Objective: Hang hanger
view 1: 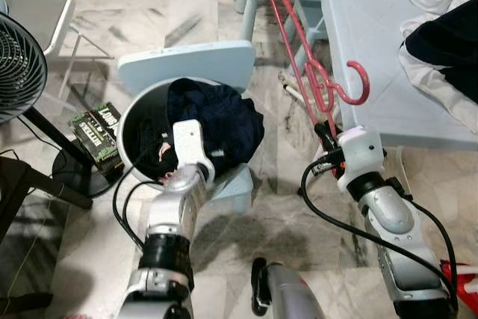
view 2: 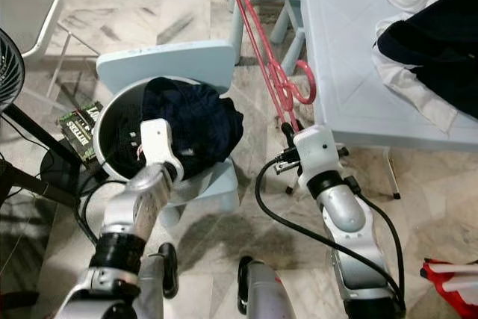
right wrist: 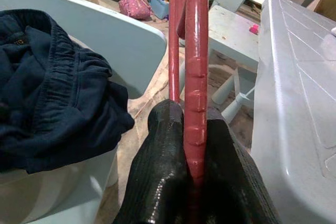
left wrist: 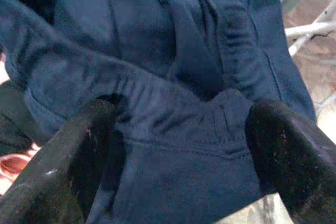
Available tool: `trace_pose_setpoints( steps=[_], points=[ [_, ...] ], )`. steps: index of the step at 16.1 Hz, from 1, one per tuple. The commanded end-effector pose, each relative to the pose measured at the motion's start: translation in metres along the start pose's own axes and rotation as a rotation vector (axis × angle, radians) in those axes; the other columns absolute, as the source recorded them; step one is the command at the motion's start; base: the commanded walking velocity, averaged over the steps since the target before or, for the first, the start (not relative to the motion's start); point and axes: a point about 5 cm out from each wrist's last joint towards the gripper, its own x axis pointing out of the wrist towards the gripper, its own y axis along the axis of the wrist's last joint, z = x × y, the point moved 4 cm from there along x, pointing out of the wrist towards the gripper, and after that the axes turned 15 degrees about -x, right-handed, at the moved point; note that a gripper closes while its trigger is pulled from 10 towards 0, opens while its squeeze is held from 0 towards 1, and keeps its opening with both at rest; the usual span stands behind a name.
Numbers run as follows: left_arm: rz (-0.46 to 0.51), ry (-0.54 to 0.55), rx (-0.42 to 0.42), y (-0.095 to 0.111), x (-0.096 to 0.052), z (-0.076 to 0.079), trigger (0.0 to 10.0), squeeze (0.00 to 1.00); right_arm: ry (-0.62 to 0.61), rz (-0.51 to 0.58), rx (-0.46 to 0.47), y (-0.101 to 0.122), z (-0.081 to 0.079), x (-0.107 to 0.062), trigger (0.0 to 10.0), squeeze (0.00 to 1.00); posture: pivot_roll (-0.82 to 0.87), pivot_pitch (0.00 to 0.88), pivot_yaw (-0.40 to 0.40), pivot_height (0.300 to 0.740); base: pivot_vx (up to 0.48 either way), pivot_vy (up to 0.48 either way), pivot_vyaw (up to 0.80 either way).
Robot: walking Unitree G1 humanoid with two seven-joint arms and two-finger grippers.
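Note:
A pink plastic hanger (view 1: pixel 299 42) stands up from my right gripper (view 1: pixel 323 134), its hook curling toward the light blue table (view 1: pixel 373 50). The right wrist view shows both black fingers (right wrist: pixel 157 171) shut on the hanger's bar (right wrist: pixel 195 77). My left gripper (view 1: pixel 166 156) reaches into a white round basket (view 1: pixel 127 121) that holds a dark navy garment (view 1: pixel 220 121). Its fingers (left wrist: pixel 63 171) stand wide apart, open, with a fold of the navy cloth (left wrist: pixel 173 77) bunched between them.
The basket sits on a small light blue chair (view 1: pixel 187 61). White and dark clothes (view 1: pixel 448 42) lie on the table to the right. A black fan (view 1: pixel 19 65) and a stack of books (view 1: pixel 97 132) are on the left, on a marble floor.

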Motion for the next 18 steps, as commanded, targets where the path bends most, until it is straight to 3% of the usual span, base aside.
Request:
trace_pose_setpoints(
  steps=[1, 3, 4, 5, 7, 9, 12, 14, 18],
  points=[
    [-0.021, -0.012, -0.001, -0.007, -0.001, 0.006, 10.0, 0.00, 0.005, 0.013, -0.010, 0.003, 0.001, -0.002, 10.0, 0.00, -0.10, 0.245, -0.047, 0.740, 0.000, 0.000, 0.00],
    [-0.065, -0.020, 0.007, -0.017, 0.003, 0.006, 10.0, 0.00, 0.006, 0.015, -0.014, 0.004, 0.001, -0.001, 10.0, 0.00, -0.11, 0.242, -0.048, 0.740, 0.000, 0.000, 0.00],
    [-0.093, -0.020, 0.001, -0.023, 0.004, 0.006, 8.4, 0.00, 0.006, 0.014, -0.015, 0.004, 0.001, 0.000, 10.0, 0.00, -0.11, 0.240, -0.048, 0.740, 0.000, 0.000, 0.00],
    [-0.119, -0.019, 0.003, -0.030, 0.005, 0.005, 1.7, 0.00, 0.007, 0.015, -0.016, 0.004, 0.001, 0.000, 10.0, 0.00, -0.11, 0.239, -0.048, 0.740, 0.000, 0.000, 0.00],
    [-0.142, -0.038, 0.046, -0.037, 0.005, 0.007, 0.0, 0.00, 0.010, 0.019, -0.019, 0.005, 0.000, 0.000, 10.0, 0.00, -0.11, 0.239, -0.047, 0.740, 0.000, 0.000, 0.00],
    [-0.156, -0.073, 0.110, -0.043, 0.002, 0.013, 0.0, 0.00, 0.011, 0.017, -0.022, 0.005, 0.000, -0.001, 10.0, 0.00, -0.11, 0.239, -0.047, 0.740, 0.000, 0.000, 0.00],
    [-0.182, -0.089, 0.172, -0.051, -0.005, 0.009, 0.0, 0.00, 0.012, 0.017, -0.023, 0.005, -0.001, 0.000, 10.0, 0.00, -0.11, 0.239, -0.047, 0.740, 0.000, 0.000, 0.00],
    [-0.205, -0.089, 0.216, -0.056, -0.018, -0.001, 0.0, 0.00, 0.012, 0.016, -0.025, 0.004, -0.001, 0.000, 10.0, 0.00, -0.10, 0.241, -0.045, 0.740, 0.000, 0.000, 0.00],
    [-0.163, -0.008, 0.231, -0.050, -0.039, -0.029, 0.0, 0.00, 0.012, 0.015, -0.023, 0.004, -0.001, 0.001, 10.0, 0.00, -0.08, 0.243, -0.046, 0.740, 0.000, 0.000, 0.00]
  ],
)
